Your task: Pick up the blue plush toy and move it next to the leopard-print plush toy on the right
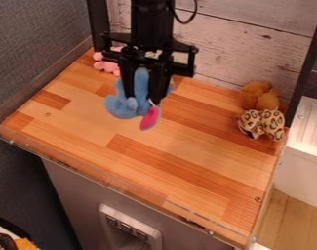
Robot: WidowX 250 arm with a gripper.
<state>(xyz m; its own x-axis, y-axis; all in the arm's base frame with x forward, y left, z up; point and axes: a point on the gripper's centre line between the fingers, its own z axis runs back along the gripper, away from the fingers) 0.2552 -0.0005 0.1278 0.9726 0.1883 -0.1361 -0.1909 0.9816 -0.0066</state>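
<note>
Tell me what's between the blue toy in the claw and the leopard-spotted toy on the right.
Beyond the gripper that holds the blue toy, the camera view shows just bare wooden tabletop across to the leopard-spotted toy.

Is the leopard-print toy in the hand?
No, the hand holds the blue plush toy; the leopard-print toy lies apart from it on the wooden tabletop.
</note>
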